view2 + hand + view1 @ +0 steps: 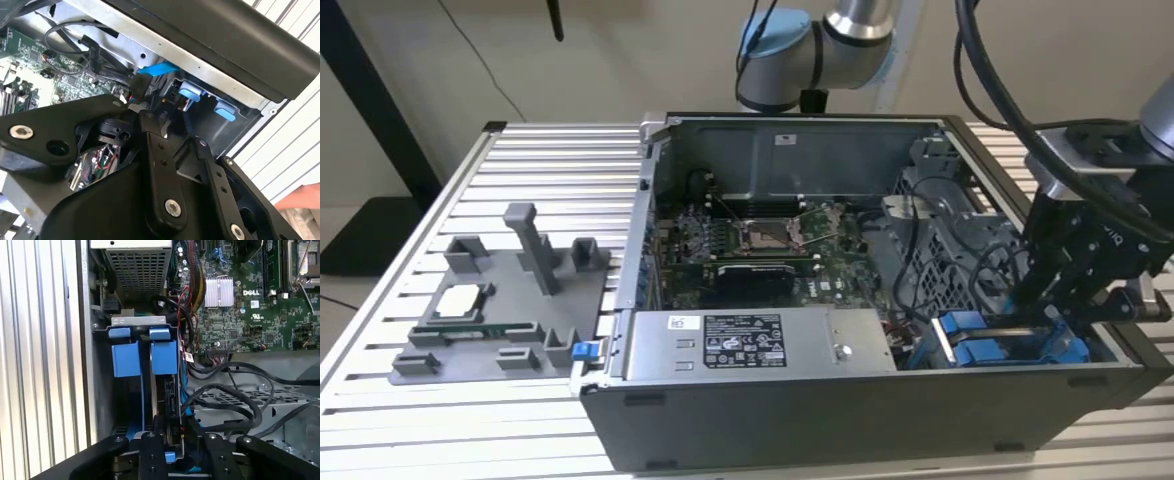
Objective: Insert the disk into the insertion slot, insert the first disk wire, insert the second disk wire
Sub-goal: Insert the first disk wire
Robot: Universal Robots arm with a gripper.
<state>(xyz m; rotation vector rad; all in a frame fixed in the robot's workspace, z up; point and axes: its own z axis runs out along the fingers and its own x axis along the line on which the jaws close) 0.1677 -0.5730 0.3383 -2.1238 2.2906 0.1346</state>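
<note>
We log the gripper [175, 424] down in the corner bay of the case, with its jaws opening to release the disk [164, 357]. One black finger [158, 422] is on each flat side, so the disk sits between the jaws, not beside them. The disk stands on edge in the insertion slot [137, 320] of the grey cage. Its blue frame end is about level with the other blue carrier [125, 357], which sits just beside it, nearer the case wall. The first wrist view looks straight along the disk and adds the black cables [235, 400] looping beside the cage and the motherboard [250, 315] beyond. The exterior view gives the setting instead: the open computer case [854, 420] lies on the slatted table [400, 430], the power supply [747, 345] runs along its near wall, and a grey fixture tray [507, 310] sits well apart at the exterior view's left. In the second wrist view we see two blue latch tabs [190, 92] against the case wall (we cannot tell which tab belongs to which carrier).
</note>
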